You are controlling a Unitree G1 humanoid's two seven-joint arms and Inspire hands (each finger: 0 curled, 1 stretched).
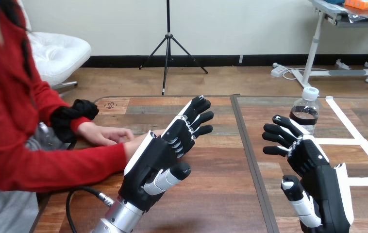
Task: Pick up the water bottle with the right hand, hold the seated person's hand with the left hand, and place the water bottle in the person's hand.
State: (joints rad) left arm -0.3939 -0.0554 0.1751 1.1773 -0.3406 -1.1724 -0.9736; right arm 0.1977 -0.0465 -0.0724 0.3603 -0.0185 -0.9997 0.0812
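We see water bottle: clear, white-capped, dark band | upright, cap up, beyond right hand | fingers spread

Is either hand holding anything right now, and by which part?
Nothing is held. The right hand is open in front of the water bottle; the left hand is open by the person's hands, curled round neither.
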